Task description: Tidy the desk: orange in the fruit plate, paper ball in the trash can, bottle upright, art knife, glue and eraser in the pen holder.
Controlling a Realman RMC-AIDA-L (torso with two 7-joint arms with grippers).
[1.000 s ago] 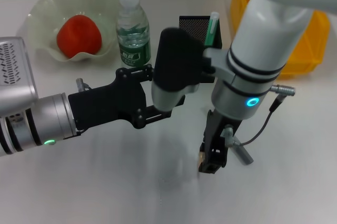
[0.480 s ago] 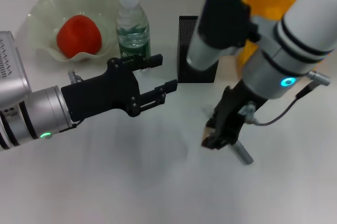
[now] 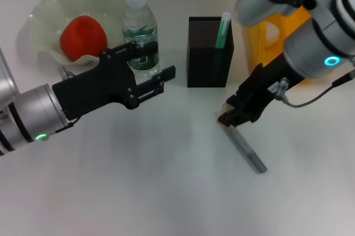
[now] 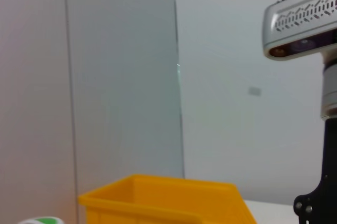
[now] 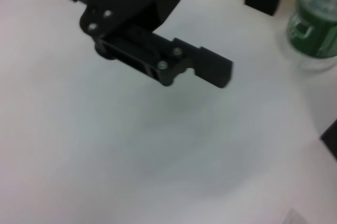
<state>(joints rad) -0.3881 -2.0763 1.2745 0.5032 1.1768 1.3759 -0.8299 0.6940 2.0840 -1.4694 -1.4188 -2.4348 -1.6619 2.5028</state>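
A: What is the big yellow thing low down?

B: That is the trash can. You can see its rim and part of its side. It is bright yellow.

A: And the tiny green and white bit in the corner?

B: It looks like the cap of the bottle, just beside the bin. Only a sliver shows.

A: What is behind them?

B: A pale wall and a grey panel next to it.

A: And at the far edge?

B: A silver robot part up high, with a black piece under it.
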